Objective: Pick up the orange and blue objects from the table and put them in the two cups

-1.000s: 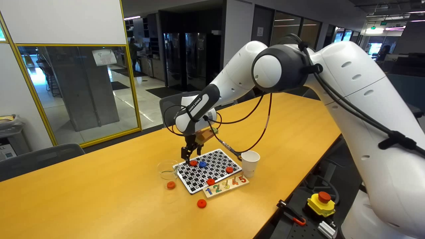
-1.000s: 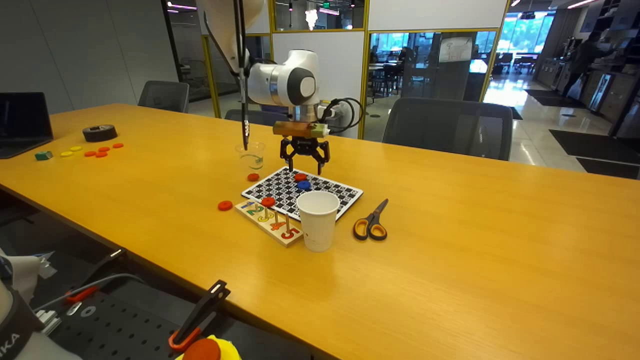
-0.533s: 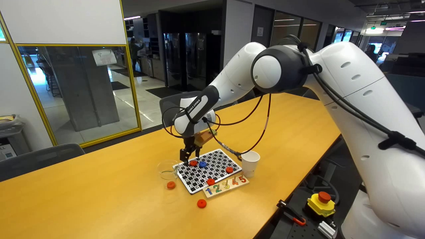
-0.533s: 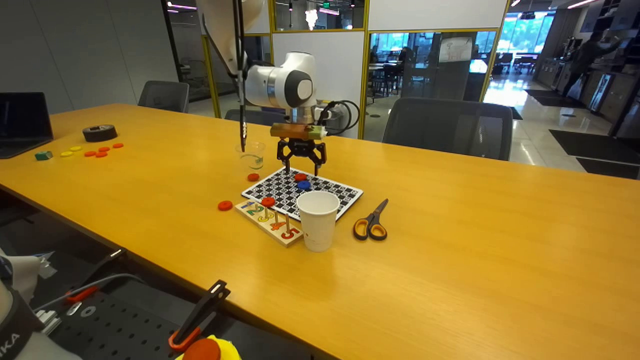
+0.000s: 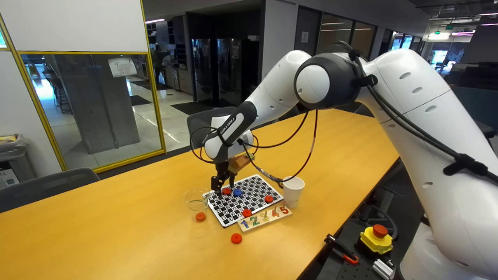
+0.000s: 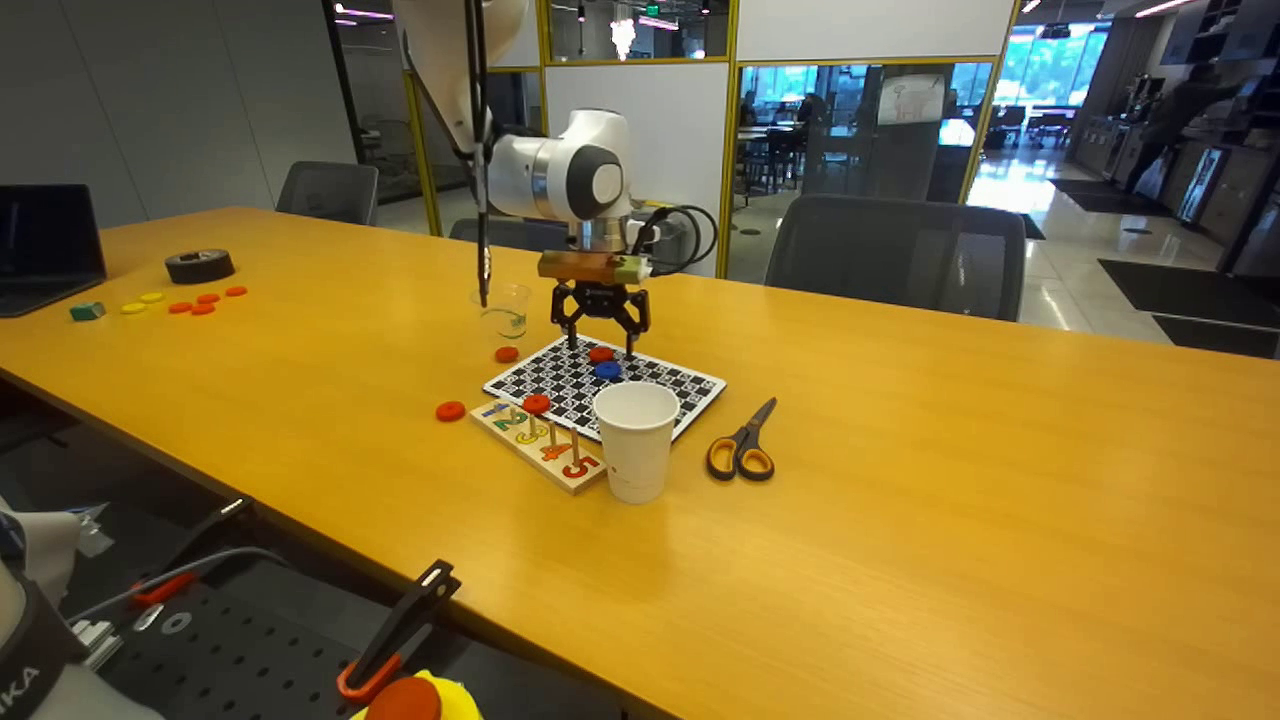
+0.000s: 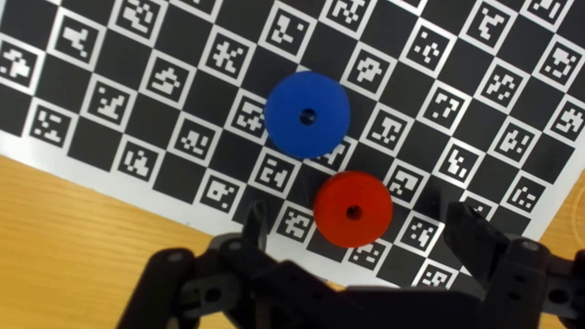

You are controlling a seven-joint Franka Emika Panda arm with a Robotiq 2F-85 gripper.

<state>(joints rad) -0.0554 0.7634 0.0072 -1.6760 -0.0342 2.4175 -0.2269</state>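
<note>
Your claw (image 7: 356, 209) hung spread wide; in your wrist view the red disc (image 7: 349, 196) lay between its fingertips (image 7: 466, 228), touching neither. Just beside it, off that line, was the blue disc (image 7: 307, 98). Both rested on the checkered board (image 7: 196, 96). Near its edges stood the clear cup (image 6: 510, 315) and the paper cup (image 6: 636, 450).

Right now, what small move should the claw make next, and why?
Probably ease the claw lower around the red disc: in the wrist view its open fingers flank the disc with gaps both sides, and seem to hover above the board.
</note>
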